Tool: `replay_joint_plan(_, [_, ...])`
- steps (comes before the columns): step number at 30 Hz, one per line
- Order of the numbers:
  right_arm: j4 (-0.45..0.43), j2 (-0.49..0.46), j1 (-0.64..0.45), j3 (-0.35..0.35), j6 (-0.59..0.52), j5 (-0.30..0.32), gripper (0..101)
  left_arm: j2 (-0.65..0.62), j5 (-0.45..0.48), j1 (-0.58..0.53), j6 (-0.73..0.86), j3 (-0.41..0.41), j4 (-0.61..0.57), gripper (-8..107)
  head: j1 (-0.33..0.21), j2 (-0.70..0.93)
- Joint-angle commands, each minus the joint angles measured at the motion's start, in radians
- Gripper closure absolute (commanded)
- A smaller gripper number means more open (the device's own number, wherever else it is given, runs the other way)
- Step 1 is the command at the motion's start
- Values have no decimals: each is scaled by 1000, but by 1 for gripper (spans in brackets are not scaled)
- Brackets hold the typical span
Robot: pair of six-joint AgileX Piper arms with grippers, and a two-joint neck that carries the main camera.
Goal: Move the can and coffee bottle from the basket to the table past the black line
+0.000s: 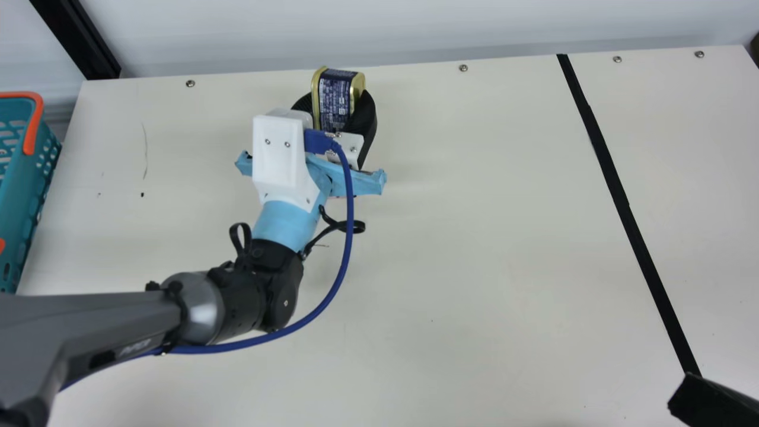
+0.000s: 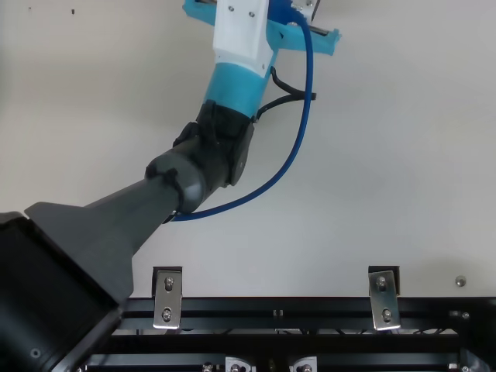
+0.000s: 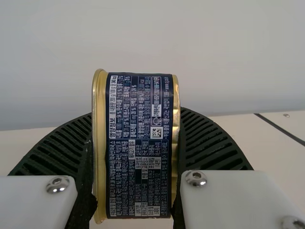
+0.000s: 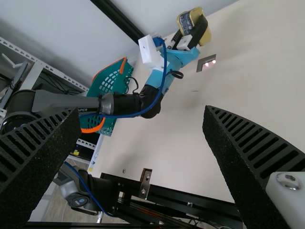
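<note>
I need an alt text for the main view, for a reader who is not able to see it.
The left gripper holds a dark blue and gold can over the far part of the cream table, to the left of the black line. At the view's left edge is a teal basket with an orange handle.

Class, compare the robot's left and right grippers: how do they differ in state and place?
The left gripper is closed on the can, while the right gripper is open and holds nothing.
In the main view, the left gripper is near the table's far edge, between basket and black line; the right gripper is at the lower right corner.
Both have black ribbed fingers.
</note>
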Motion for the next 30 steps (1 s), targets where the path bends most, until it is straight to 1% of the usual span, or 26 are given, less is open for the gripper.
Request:
replay_joint_plan(1, [0,0,0,0,0,0,0,6,-9,-4,-8,-2,-9,89,-14,-1])
replay_joint_plan(10, [0,0,0,0,0,0,0,12,-64,-6,-33,17,-70,89,-14,-1])
replay_joint_plan(13, [0,0,0,0,0,0,0,-12,-89,0,-14,39,-84,89,-14,-1])
replay_joint_plan(16, [0,0,0,0,0,0,0,-66,-103,9,22,74,-92,89,-14,-1])
replay_joint_plan(19, [0,0,0,0,0,0,0,-154,-82,19,80,112,-84,89,-14,-1])
replay_joint_plan(22, [0,0,0,0,0,0,0,-269,-14,31,172,150,-57,89,-14,-1])
replay_joint_plan(23, [0,0,0,0,0,0,0,-183,-55,28,117,137,-69,89,-14,-1])
replay_joint_plan(26, [0,0,0,0,0,0,0,-251,-17,29,166,149,-60,89,-14,-1])
replay_joint_plan(30, [0,0,0,0,0,0,0,-271,-20,29,173,149,-58,89,-14,-1])
